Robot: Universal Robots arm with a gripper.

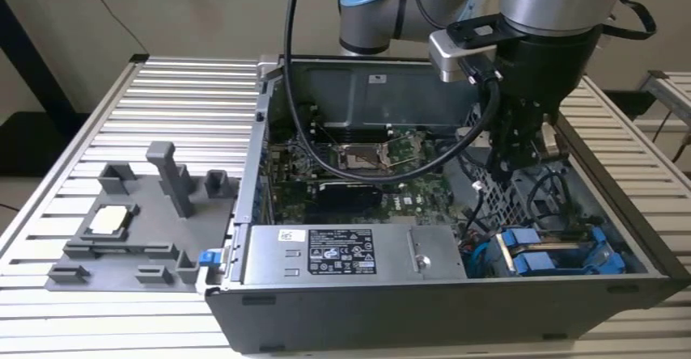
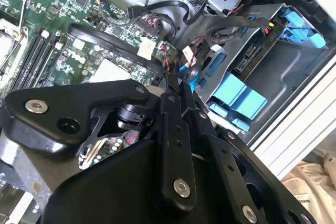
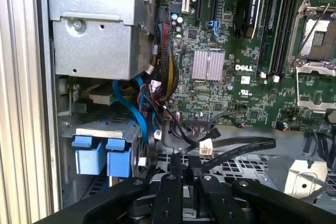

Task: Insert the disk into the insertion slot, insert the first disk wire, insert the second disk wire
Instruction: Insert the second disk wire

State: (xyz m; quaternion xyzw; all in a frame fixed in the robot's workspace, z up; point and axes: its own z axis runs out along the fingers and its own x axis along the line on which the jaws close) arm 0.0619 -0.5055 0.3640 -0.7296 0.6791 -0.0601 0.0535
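Gripper [image 3: 191, 166]: fingers pressed close together, nothing visibly pinched, hanging high near the case's open top, above loose black wires [image 3: 236, 148]. Disk [image 3: 102, 153] looks seated in its slot with the blue frame showing, apart from the fingers. Can't tell if either wire is plugged; probably both left.

The disk [image 1: 556, 255] sits flat in the insertion slot [image 3: 100, 132], just beside the power supply [image 1: 324, 252] on the exterior view's right. Its bright blue carrier shows as two squarish tabs side by side in both wire-side wrist views [image 2: 236, 97] [image 3: 100, 153]. A black wire ending in a pale plug [image 3: 206, 149] lies loose near the power supply, apart from the disk. A second, flat black wire [image 3: 247, 148] lies just beside that plug, farther from the power supply
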